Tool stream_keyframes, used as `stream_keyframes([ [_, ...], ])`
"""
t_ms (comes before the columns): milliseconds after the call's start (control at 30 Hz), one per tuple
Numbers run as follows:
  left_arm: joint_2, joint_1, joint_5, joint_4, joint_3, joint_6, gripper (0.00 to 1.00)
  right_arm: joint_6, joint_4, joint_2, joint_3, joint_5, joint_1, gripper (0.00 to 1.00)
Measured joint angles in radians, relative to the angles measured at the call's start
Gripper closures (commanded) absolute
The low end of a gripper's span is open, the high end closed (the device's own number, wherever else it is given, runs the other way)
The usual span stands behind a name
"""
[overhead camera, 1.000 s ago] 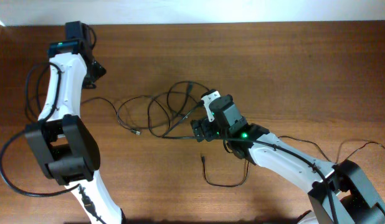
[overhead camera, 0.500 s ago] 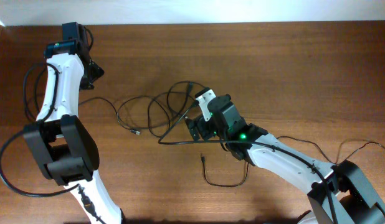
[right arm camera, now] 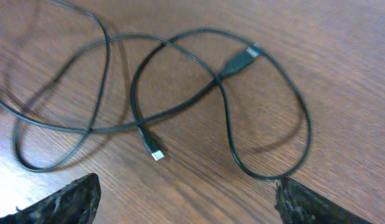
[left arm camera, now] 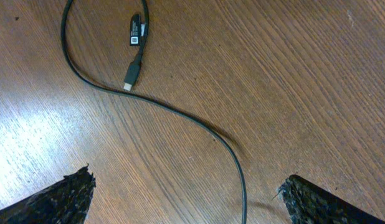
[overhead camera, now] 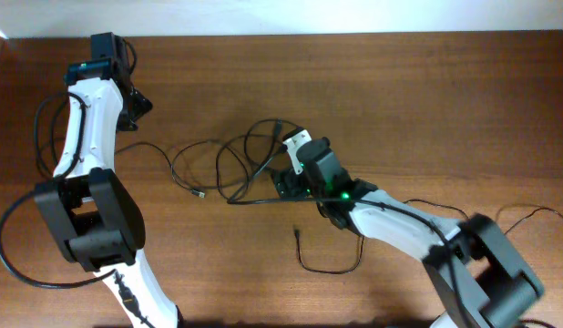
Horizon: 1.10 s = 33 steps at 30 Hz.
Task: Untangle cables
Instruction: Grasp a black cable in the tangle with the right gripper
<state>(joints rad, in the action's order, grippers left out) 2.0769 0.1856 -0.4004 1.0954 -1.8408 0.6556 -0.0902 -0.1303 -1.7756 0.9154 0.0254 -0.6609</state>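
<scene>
Several thin black cables [overhead camera: 236, 162] lie looped over one another mid-table, one plug [overhead camera: 199, 193] pointing toward the front. A separate cable [overhead camera: 332, 266] curls nearer the front. My right gripper [overhead camera: 283, 182] hovers at the tangle's right side. In the right wrist view it [right arm camera: 186, 202] is open above crossed loops [right arm camera: 180, 74], a large plug [right arm camera: 239, 61] and a small plug [right arm camera: 154, 149]; one loop runs by the right fingertip [right arm camera: 304, 202]. My left gripper [overhead camera: 138, 102] is at the far left, open [left arm camera: 186, 199], with one cable [left arm camera: 180, 115] passing between its fingers and a plug [left arm camera: 133, 70] ahead.
Thick black arm cables [overhead camera: 17, 241] hang by the left arm's base. Thin wires [overhead camera: 527, 217] trail by the right arm's base. The wooden table [overhead camera: 427, 100] ends at a pale strip along the far edge.
My right gripper has moved left and slightly farther in toward the tangle, and the straight strand under it has shifted left. The left arm has barely moved.
</scene>
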Motion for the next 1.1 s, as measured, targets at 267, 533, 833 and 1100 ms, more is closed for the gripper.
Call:
stream_keyframes([
  [267, 0.000, 0.000, 0.000, 0.000, 0.000, 0.000, 0.01, 0.072, -0.081, -0.185, 0.156, -0.047, -0.002, 0.15],
  [533, 0.000, 0.000, 0.000, 0.000, 0.000, 0.000, 0.01, 0.301, -0.210, -0.280, 0.168, -0.189, -0.061, 0.16],
  [833, 0.000, 0.000, 0.000, 0.000, 0.000, 0.000, 0.01, 0.409, 0.075, -0.391, 0.407, -0.267, -0.078, 0.42],
  [1100, 0.000, 0.000, 0.000, 0.000, 0.000, 0.000, 0.01, 0.417, 0.136, -0.408, 0.418, -0.277, -0.088, 0.96],
])
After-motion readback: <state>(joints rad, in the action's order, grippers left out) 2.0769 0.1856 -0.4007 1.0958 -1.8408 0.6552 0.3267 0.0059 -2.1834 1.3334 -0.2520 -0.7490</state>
